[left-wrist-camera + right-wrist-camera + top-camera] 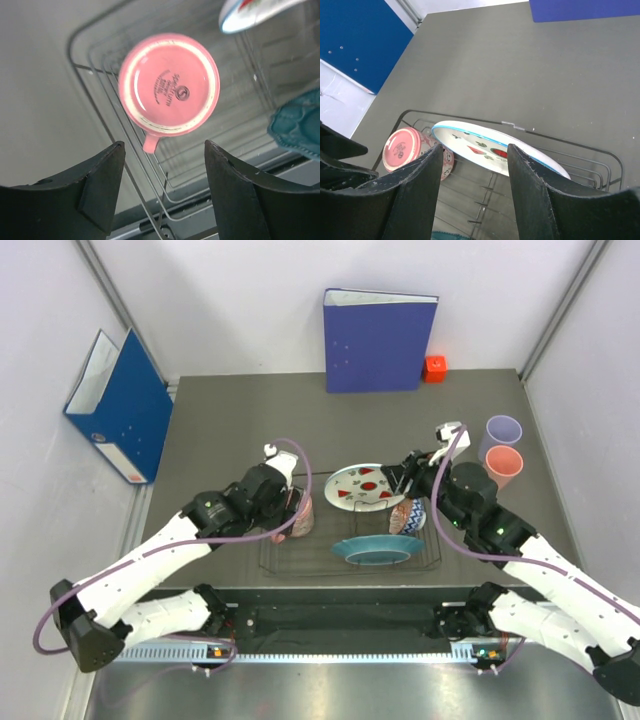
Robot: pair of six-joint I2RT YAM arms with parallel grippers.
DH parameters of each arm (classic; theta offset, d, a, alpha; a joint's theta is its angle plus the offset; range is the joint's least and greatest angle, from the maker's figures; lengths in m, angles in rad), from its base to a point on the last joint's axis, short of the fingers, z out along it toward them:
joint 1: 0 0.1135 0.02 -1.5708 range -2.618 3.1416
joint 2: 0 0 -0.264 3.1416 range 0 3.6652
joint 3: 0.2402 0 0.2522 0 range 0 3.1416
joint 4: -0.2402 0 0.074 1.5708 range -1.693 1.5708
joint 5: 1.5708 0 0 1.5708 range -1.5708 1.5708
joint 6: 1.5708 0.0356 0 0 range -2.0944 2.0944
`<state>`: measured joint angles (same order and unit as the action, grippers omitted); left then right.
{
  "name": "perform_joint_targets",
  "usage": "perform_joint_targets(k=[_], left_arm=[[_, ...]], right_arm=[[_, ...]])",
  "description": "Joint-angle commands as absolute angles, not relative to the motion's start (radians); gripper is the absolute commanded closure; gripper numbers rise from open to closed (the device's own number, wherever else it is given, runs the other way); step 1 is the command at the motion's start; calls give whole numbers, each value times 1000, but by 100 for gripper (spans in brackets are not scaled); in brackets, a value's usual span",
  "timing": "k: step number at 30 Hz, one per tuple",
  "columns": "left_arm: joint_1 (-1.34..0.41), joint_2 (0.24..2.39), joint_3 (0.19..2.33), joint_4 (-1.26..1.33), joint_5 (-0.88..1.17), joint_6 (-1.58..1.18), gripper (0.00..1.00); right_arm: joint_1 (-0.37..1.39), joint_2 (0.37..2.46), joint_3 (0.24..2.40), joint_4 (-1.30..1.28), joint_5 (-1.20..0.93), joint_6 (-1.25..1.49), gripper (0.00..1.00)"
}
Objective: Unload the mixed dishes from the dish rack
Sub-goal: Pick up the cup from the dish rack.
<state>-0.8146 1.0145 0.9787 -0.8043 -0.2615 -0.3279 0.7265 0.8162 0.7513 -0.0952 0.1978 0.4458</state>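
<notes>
The dark wire dish rack (300,556) holds an upside-down pink cup (300,515) at its left, the white watermelon plate (365,487) leaning at the back, the teal plate (378,550) at the front and the patterned bowl (408,517) at the right. A lavender cup (502,432) and a second pink cup (504,467) stand on the table to the right. My left gripper (164,160) is open just above the pink cup (169,85). My right gripper (474,160) is open and empty over the white plate (490,147).
A blue binder (120,405) leans at the left wall. A purple binder (378,340) stands at the back with a small red cube (434,368) beside it. The rack's wire rim (560,140) runs behind the plate.
</notes>
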Motion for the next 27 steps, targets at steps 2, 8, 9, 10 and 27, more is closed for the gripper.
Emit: perform_joint_targets(k=[2, 8, 9, 10, 27], left_arm=[[-818, 1068, 1019, -844, -206, -313, 31], [-819, 1134, 1034, -885, -195, -319, 30], [-818, 1152, 1037, -888, -193, -321, 30], [-819, 1161, 1055, -916, -193, -324, 30], [-819, 1187, 1163, -847, -321, -291, 1]], right_arm=[[744, 770, 730, -71, 219, 439, 45], [744, 770, 726, -72, 219, 437, 46], [745, 772, 726, -71, 219, 439, 46], [744, 769, 724, -69, 219, 439, 46], [744, 769, 722, -58, 212, 448, 45]])
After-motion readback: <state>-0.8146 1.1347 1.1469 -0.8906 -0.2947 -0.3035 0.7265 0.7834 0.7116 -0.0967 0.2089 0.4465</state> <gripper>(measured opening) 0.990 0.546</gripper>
